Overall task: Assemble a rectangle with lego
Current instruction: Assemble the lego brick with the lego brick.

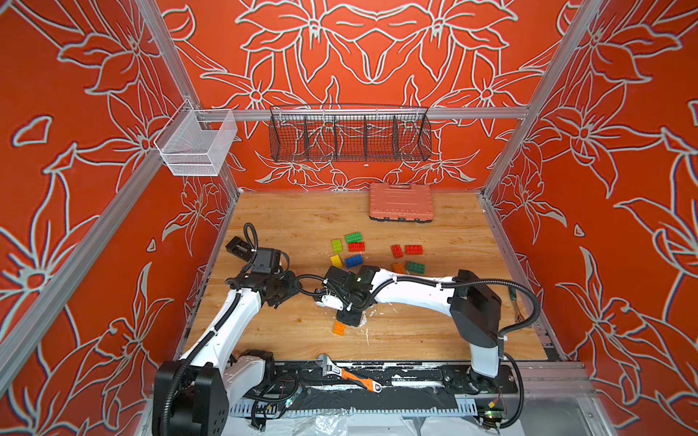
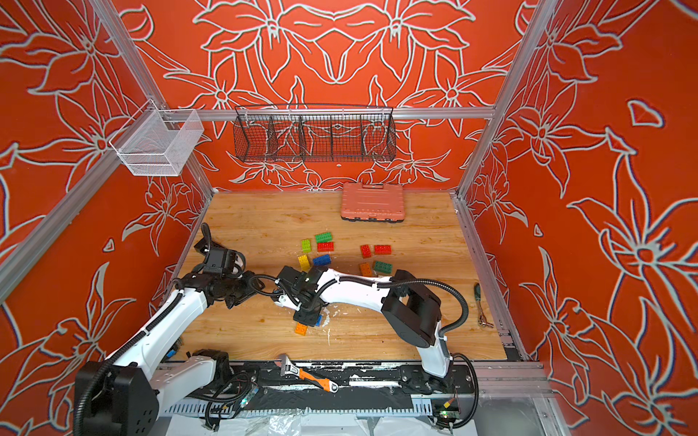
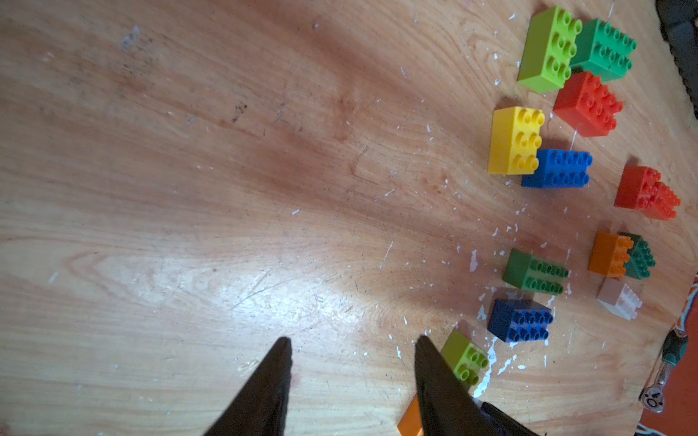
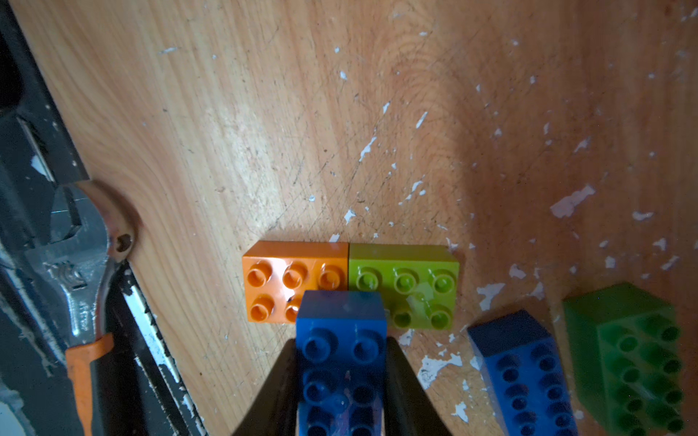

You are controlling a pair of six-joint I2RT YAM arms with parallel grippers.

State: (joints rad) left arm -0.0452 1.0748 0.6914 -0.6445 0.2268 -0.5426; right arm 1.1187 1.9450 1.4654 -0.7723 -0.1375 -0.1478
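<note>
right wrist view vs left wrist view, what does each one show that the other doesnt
Only the right wrist view: the right gripper shut on a blue brick, and the orange-handled wrench.
Only the left wrist view: the open, empty left gripper, the yellow brick, red bricks and white brick.
Both: the lime brick, the orange brick beside it, a loose blue brick, a green brick.

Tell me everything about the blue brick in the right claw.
The blue brick is glossy plastic, two studs wide, several rows long, studs up. The right gripper clamps its long sides. Its front end covers the seam between an orange brick and a lime brick; whether it touches them is unclear.
</note>
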